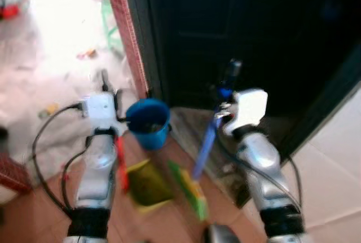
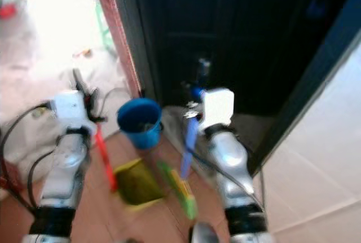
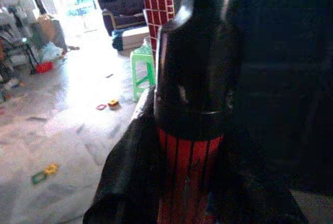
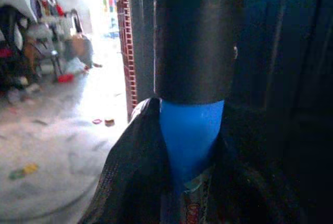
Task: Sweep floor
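Note:
My left gripper is shut on the red handle of a yellow-green dustpan that rests on the terracotta floor. The same red handle with its black cap runs up between the fingers in the left wrist view. My right gripper is shut on the blue broom handle, whose green and yellow head touches the floor beside the dustpan. In the right wrist view the blue handle stands between the dark fingers.
A blue bucket stands on the floor just beyond the dustpan. Behind it rise a dark door and a red tiled pillar. A green stool, small scraps and a sofa lie in the bright room to the left.

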You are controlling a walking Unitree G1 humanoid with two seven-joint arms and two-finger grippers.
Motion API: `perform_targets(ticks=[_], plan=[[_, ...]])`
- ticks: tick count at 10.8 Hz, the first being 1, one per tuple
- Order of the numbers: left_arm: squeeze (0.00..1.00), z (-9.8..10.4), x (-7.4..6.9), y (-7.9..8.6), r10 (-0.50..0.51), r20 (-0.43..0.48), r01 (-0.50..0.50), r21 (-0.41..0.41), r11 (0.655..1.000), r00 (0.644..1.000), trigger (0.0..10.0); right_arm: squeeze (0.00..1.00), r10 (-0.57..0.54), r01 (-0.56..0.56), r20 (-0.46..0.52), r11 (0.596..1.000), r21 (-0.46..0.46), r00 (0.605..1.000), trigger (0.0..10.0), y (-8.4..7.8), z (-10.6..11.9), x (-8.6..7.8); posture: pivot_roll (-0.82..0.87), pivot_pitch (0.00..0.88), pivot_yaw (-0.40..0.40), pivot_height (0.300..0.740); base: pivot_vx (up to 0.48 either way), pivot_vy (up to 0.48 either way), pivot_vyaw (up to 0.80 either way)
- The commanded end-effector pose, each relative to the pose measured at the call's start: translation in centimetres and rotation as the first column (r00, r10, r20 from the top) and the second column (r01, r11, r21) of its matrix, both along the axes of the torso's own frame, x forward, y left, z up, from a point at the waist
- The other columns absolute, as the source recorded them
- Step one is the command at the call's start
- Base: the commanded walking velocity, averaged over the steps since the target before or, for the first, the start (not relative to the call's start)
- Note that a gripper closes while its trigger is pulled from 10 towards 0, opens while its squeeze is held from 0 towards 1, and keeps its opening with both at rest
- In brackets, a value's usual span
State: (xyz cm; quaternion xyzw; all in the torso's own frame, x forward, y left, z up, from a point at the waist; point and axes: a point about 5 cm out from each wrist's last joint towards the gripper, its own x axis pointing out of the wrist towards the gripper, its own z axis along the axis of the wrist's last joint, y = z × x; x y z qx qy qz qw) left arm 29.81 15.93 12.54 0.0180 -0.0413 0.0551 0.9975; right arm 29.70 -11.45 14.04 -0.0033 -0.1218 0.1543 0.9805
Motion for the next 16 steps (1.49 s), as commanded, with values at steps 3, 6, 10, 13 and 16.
perform_targets(ticks=[3,6,10,13,16], plan=[[0.0,0.9,0.1,0.8,0.03,0.04,-0.03,-0.005,1.0,0.999,10.0,0.0,0.049,-0.05,0.078,0.999,0.005,0.996,10.0,1.4,1.8,0.1,-0.08,0.017,0.05,0.74,0.125,0.084,0.0],[0.0,0.9,0.0,0.5,0.019,0.044,-0.019,-0.009,1.0,0.999,10.0,0.0,0.047,-0.044,0.108,0.999,-0.025,0.993,10.0,1.4,2.3,0.3,-0.08,0.02,0.05,0.74,0.0,0.0,0.0],[0.0,0.9,-0.2,0.3,0.019,0.04,-0.019,-0.01,1.0,0.999,10.0,0.0,0.101,-0.067,0.198,0.983,-0.171,0.975,10.0,0.5,3.8,2.1,-0.08,0.028,0.046,0.74,0.0,0.0,0.0],[0.0,0.7,-0.9,0.6,0.03,0.036,-0.031,0.027,0.999,0.999,10.0,0.0,0.122,-0.081,0.237,0.981,-0.179,0.964,10.0,1.2,4.6,3.2,-0.06,0.057,0.057,0.74,0.0,0.0,0.0],[0.0,0.6,-1.9,1.1,-0.013,0.017,0.013,0.046,0.999,1.0,10.0,0.0,0.13,-0.074,0.302,0.979,-0.189,0.944,10.0,1.6,6.5,4.9,-0.02,0.096,0.072,0.74,0.0,0.0,0.0]])
